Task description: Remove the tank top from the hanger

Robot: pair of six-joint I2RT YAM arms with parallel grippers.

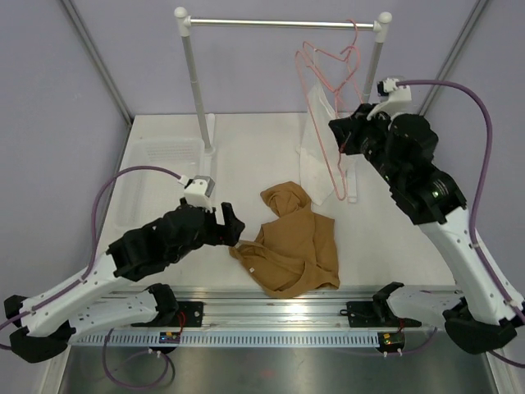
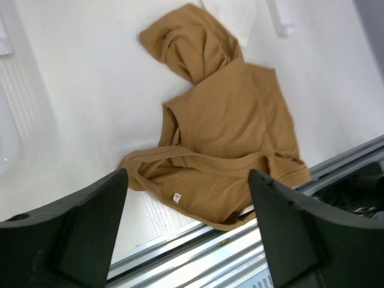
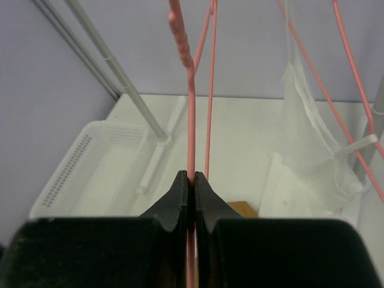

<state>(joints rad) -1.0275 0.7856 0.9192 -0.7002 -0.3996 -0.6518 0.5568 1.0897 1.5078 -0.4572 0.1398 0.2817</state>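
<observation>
Pale lavender walls [image 1: 66,98] close in a white counter [image 1: 246,156], with a metal rail [image 1: 279,312] running along its near edge. A clothes rack [image 1: 279,23] stands at the back, its bar spanning two white posts. A white slotted basket [image 1: 168,152] sits at the back left of the counter.

The tank top [image 1: 295,246] lies crumpled on the counter near the front middle, off any hanger, with its lower edge close to the metal rail. A sheer white garment [image 1: 316,156] hangs below the right end of the bar, among other pink hangers [image 1: 316,61].

The left gripper [image 1: 230,222] hovers well above the counter, just left of the tank top, fingers spread wide and holding nothing. The right gripper [image 3: 192,180] is raised by the rack, its fingers pinched tight on the thin wire of the hanger [image 3: 191,120].
</observation>
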